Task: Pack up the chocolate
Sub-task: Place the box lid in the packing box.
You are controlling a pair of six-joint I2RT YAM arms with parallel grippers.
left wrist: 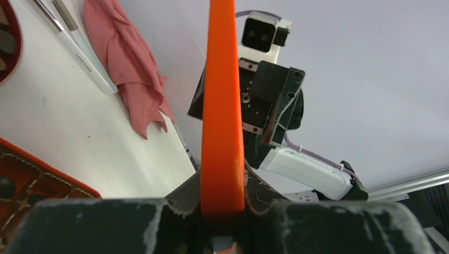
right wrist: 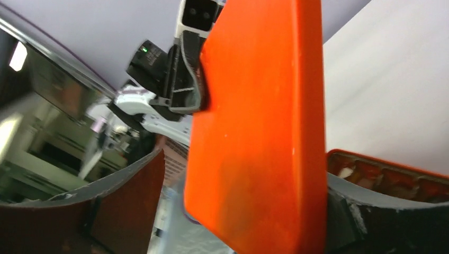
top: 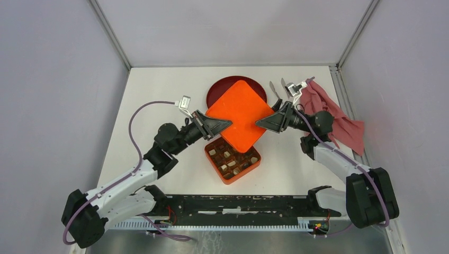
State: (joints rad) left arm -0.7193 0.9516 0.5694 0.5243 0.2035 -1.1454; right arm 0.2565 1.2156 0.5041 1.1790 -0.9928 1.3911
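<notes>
An orange square lid (top: 239, 114) hangs tilted above an open orange box (top: 229, 179) whose compartments hold small brown and cream chocolate pieces (top: 226, 155). My left gripper (top: 229, 124) is shut on the lid's left corner, and in the left wrist view the lid's edge (left wrist: 221, 106) stands pinched between the jaws (left wrist: 222, 206). My right gripper (top: 258, 123) is at the opposite corner. In the right wrist view its fingers (right wrist: 127, 196) stand wide, with a gap between one finger and the lid (right wrist: 265, 132).
A dark red plate (top: 219, 87) lies behind the lid, mostly covered by it. A pink cloth (top: 331, 114) is bunched at the right edge. Two table knives lie beside the cloth. The box sits near the table's middle front.
</notes>
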